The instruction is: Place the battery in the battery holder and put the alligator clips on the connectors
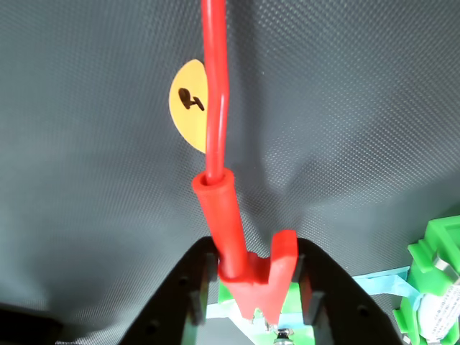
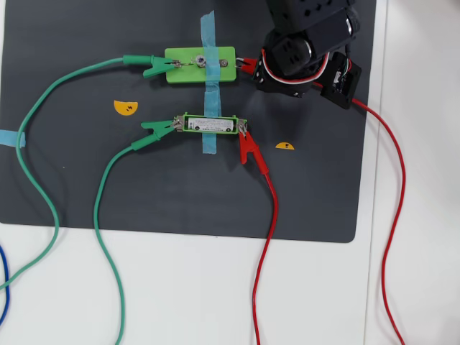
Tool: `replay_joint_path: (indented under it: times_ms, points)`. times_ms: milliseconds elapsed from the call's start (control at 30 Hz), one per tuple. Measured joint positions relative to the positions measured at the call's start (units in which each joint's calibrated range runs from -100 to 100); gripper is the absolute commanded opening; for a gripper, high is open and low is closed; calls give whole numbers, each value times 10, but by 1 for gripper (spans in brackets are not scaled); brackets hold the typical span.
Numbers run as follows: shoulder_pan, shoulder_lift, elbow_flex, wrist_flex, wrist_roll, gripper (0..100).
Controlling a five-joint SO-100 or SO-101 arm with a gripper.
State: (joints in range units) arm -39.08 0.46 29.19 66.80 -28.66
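Four alligator clips [image 2: 154, 66], two orange stickers [image 2: 125, 108], one battery [image 2: 210, 124].

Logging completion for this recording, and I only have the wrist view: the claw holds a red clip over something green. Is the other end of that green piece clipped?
Observer: Yes. In the overhead view, the upper green clip sits on the left end of the light-green block. The held red clip in the claw is at its right end.
Operator: And the battery?
Observer: The battery lies in the slot of the battery holder.
Operator: Any clips on that holder?
Observer: Two: the lower green clip at its left end and the free red clip at its right end.
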Motion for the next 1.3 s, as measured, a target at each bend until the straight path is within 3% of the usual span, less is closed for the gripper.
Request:
replay_joint_path:
  times_ms: [1300]
  points:
    - [68, 0, 0, 0, -9, 1]
